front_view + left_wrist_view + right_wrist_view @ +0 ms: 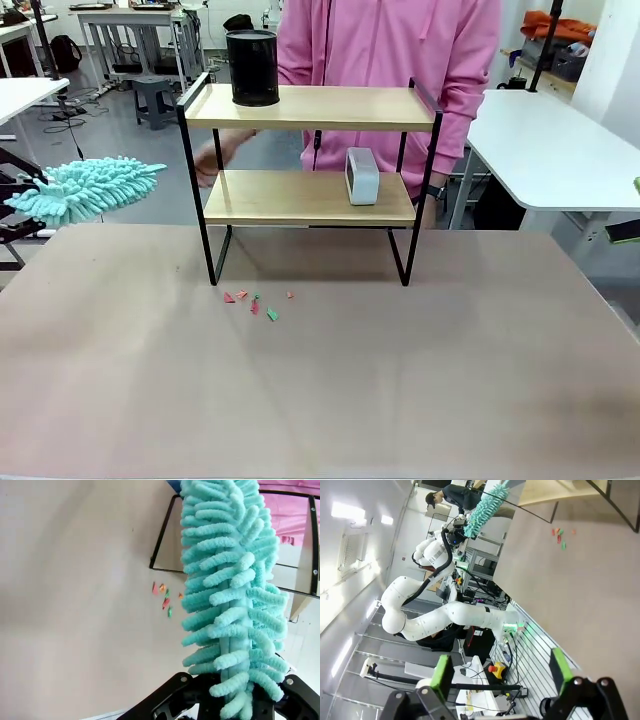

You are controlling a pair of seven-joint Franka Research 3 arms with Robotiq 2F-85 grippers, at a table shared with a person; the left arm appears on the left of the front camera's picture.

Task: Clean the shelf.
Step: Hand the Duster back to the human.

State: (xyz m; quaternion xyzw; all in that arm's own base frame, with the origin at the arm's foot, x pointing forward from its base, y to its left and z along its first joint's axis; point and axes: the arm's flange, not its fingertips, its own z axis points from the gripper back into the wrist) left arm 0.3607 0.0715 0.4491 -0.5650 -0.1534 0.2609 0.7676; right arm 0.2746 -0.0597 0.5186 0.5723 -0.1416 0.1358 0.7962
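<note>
Shelf point(308, 108) on table; left end effector point(235, 700) grasping duster point(232, 580); right end effector point(500, 672) released.

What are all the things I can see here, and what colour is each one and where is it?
shelf: one, light wood boards on a black frame, far middle of the table.
cylinder: one, black, on the top board, left end.
box: one, white, on the lower board, right of middle.
paper scraps: several, red and green, on the table in front of the shelf.
duster: one, turquoise and fluffy, off the table's left edge.
table: one, beige.
person: one, pink top, behind the shelf.
left pincer: black, shut on the duster.
right pincer: green pads, open, holding nothing.
</note>
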